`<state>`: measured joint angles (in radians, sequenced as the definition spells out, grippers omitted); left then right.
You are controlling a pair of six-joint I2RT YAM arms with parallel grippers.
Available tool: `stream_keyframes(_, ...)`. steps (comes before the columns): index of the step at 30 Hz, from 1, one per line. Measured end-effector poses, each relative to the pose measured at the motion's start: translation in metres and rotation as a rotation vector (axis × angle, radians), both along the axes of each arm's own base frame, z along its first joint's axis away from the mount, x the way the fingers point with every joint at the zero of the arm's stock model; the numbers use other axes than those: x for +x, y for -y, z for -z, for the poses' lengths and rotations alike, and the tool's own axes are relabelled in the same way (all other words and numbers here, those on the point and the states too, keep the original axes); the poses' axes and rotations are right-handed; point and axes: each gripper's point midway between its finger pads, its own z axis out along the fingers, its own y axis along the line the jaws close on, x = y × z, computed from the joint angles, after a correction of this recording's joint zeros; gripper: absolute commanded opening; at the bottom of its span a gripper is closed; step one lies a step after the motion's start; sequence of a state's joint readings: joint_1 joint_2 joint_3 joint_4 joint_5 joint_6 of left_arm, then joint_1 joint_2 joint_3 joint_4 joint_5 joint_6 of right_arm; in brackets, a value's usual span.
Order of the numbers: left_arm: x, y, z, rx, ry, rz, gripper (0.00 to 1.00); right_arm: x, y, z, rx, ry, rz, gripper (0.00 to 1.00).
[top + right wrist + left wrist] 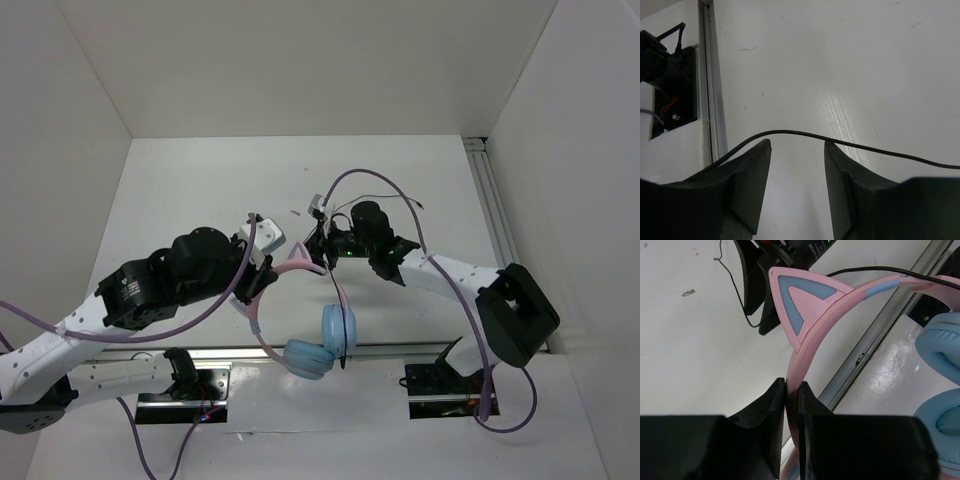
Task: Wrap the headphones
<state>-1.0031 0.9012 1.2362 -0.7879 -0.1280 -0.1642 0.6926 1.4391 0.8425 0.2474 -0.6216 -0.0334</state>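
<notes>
- Left gripper point(791, 389): jaws clamped on the pink headband point(796, 362) of the headphones point(310, 358), just under the cat ear point(802, 302).
- Ear cups point(338, 328) sit at 5 o'clock from it, over the table point(200, 190) near the front edge.
- Right gripper point(797, 150): jaws wide apart, gripping nothing. The black cord point(875, 148) crosses the gap at the tips.

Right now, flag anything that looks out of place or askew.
The headphones hang in the air over the near rail, with the headband pinched in the left gripper. Their black cord crosses loose and ungripped between the fingers of the open right gripper. Nothing looks damaged.
</notes>
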Motion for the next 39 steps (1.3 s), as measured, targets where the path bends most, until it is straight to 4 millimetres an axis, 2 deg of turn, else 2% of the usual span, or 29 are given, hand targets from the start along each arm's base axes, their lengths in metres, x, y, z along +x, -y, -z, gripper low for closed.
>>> stream_keyframes(1,0.0,0.001,-0.001,-0.003,0.001,0.0,0.0,0.0,-0.003,0.003,0.021,-0.01,-0.002,0.62)
stream_keyframes(6,0.001,0.001,0.0,-0.011,-0.01,-0.017,0.0,0.009,-0.013,0.021,0.076,-0.045,0.018,0.64)
stream_keyframes(11,0.004,-0.002,-0.004,-0.029,-0.015,-0.058,0.0,0.031,-0.02,0.037,0.114,-0.069,0.052,0.64)
stream_keyframes(16,0.008,-0.008,-0.034,-0.097,0.011,-0.123,0.0,0.055,-0.016,0.059,0.116,-0.128,0.093,0.64)
stream_keyframes(21,0.014,-0.019,-0.074,-0.199,0.049,-0.207,0.0,0.065,-0.013,0.054,0.136,-0.125,0.108,0.59)
stream_keyframes(26,0.016,-0.029,-0.088,-0.238,0.051,-0.274,0.0,0.068,-0.013,0.049,0.144,-0.115,0.105,0.57)
stream_keyframes(27,0.016,-0.031,-0.09,-0.242,0.047,-0.283,0.0,0.069,-0.013,0.049,0.145,-0.114,0.105,0.58)
stream_keyframes(29,0.016,-0.034,-0.091,-0.244,0.046,-0.3,0.0,0.07,-0.013,0.048,0.146,-0.113,0.108,0.7)
stream_keyframes(32,0.017,-0.039,-0.092,-0.245,0.043,-0.328,0.0,0.07,-0.01,0.049,0.139,-0.1,0.109,0.76)
stream_keyframes(35,0.019,-0.044,-0.093,-0.239,0.047,-0.354,0.0,0.058,0.003,0.054,0.109,-0.083,0.126,0.77)
stream_keyframes(39,0.021,-0.05,-0.092,-0.228,0.054,-0.381,0.0,0.041,0.025,0.048,0.083,-0.035,0.167,0.84)
